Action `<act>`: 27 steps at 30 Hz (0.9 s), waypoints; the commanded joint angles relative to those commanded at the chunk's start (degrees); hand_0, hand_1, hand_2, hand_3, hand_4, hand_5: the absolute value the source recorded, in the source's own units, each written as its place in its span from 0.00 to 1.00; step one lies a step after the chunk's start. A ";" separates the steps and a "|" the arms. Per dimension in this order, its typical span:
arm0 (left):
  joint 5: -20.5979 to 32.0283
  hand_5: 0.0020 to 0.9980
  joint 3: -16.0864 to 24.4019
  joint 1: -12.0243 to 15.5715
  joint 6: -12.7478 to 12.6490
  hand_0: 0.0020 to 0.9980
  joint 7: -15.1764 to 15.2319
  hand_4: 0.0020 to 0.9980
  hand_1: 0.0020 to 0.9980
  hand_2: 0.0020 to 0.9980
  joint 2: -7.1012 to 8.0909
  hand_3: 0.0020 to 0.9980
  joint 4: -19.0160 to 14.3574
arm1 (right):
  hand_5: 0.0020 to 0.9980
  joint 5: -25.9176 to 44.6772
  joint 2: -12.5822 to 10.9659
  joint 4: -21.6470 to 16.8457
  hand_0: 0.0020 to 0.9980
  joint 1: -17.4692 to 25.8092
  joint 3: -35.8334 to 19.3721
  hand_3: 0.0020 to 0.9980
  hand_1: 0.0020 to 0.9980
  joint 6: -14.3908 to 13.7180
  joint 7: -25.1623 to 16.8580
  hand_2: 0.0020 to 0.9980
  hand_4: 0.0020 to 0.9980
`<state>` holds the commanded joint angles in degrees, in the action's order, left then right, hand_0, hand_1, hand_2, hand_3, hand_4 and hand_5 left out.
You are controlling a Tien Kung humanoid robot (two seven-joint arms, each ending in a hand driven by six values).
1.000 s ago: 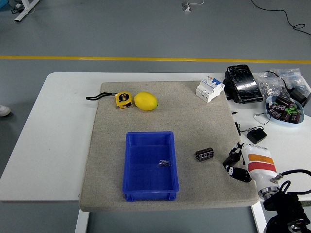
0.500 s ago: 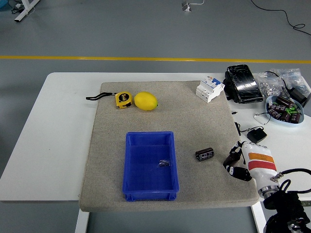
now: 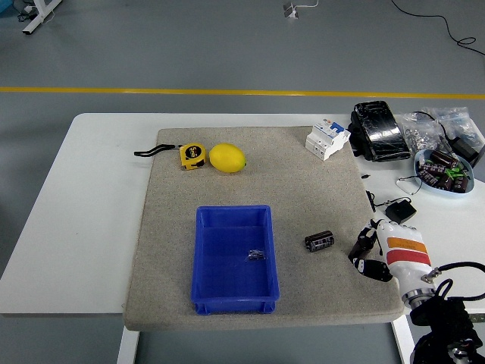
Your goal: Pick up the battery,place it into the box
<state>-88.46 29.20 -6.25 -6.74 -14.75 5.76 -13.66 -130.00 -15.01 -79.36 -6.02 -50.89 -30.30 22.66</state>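
On the mat, right of centre:
Battery: small dark cylindrical battery (image 3: 320,241) is lying on its side on the grey felt mat (image 3: 303,189), just right of the box and apart from it.
Box: blue rectangular plastic box (image 3: 234,258) is sitting near the mat's front edge, open side up; a small silvery item (image 3: 257,255) is lying inside, too small to identify.
Right hand: white-backed robot right hand (image 3: 377,254) with black fingers (image 3: 362,248) is hovering at the mat's right edge, near the battery but not touching it; fingers are curling loosely, holding nothing.
Left hand: not showing.
Far side of mat: yellow tape measure (image 3: 192,155) is lying just beside a yellow lemon (image 3: 226,158); a white circuit breaker (image 3: 327,138) is sitting at the far right corner.
Table: white table (image 3: 83,197) is carrying a bowl of dark cylinders (image 3: 444,170) at its right.
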 joint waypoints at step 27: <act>-0.54 0.67 0.07 -0.07 -0.16 0.73 -0.11 0.72 0.62 0.70 0.07 0.67 0.05 | 0.07 0.00 0.03 0.11 0.02 -0.21 -0.02 0.41 0.16 -0.43 1.53 0.27 0.91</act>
<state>-89.00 29.27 -6.32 -6.90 -14.85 5.84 -13.61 -130.00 -14.99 -79.25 -6.23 -50.91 -30.74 24.19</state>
